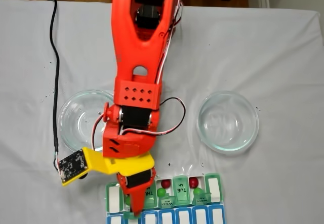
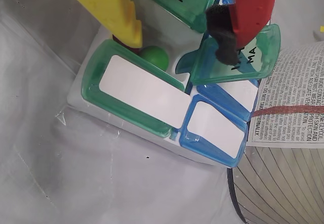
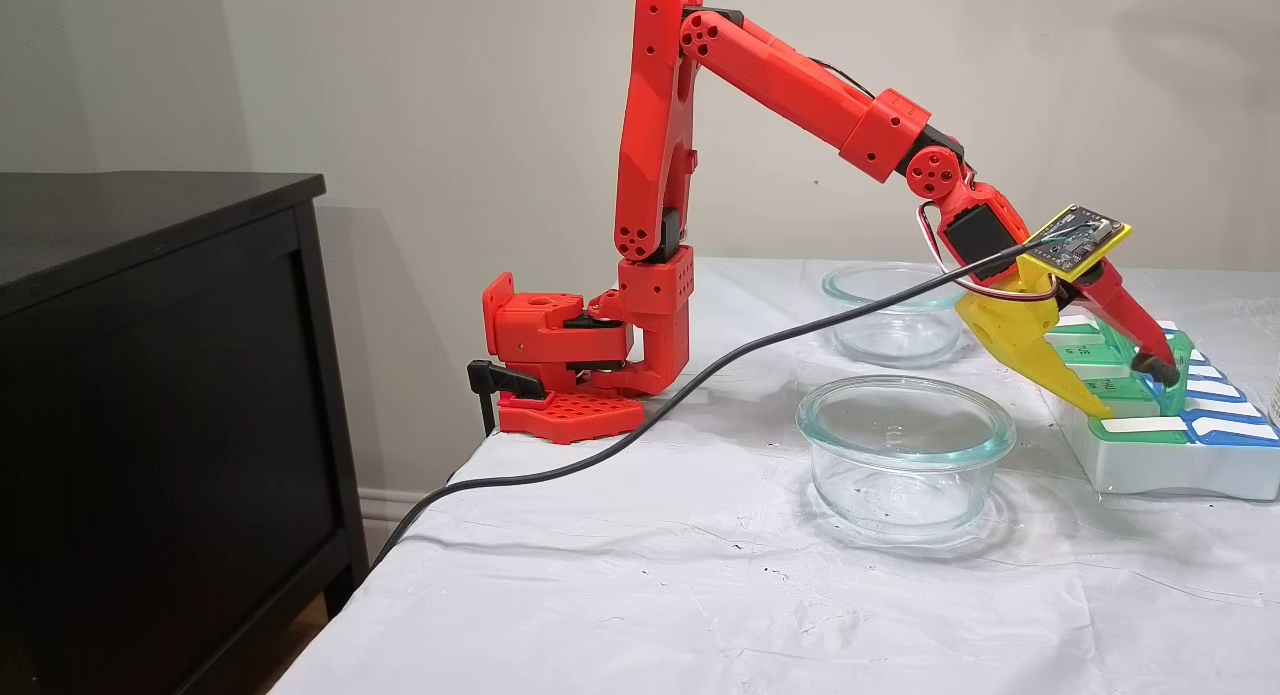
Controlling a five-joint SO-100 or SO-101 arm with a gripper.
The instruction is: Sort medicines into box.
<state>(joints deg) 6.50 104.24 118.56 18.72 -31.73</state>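
Wrist view: green ball point(image 2: 154, 57) sits in an open compartment of the box point(image 2: 136, 90), touching the tip of the yellow finger point(image 2: 109, 6); something dark red shows just under that tip, likely a red ball. Gripper point(image 2: 174, 37) fingers are apart, nothing clamped; the red finger's black pad point(image 2: 223, 37) rests over an open green lid. Judgement: this is the drop step at the THU-end compartment, release apparently done; next move calls for a straight lift clear of the raised lids without snagging one, then perhaps closing lids. From above, in a fixed view, the box point(image 1: 215, 188) lies at the table's near edge, gripper point(image 1: 132, 204) over its left part. Two more open compartments each show a red ball point(image 1: 165, 183) point(image 1: 194, 182) with a green ball point(image 1: 161, 192) point(image 1: 198, 190) beside it. Blue row below is shut. Both glass dishes point(image 1: 228, 121) point(image 1: 76, 120), mid-table left and right of the arm, look empty, so sorting seems nearly finished. Side fixed view: gripper point(image 3: 1130, 390) down at the box point(image 3: 1150, 465), dishes point(image 3: 905, 455) between it and the arm base.
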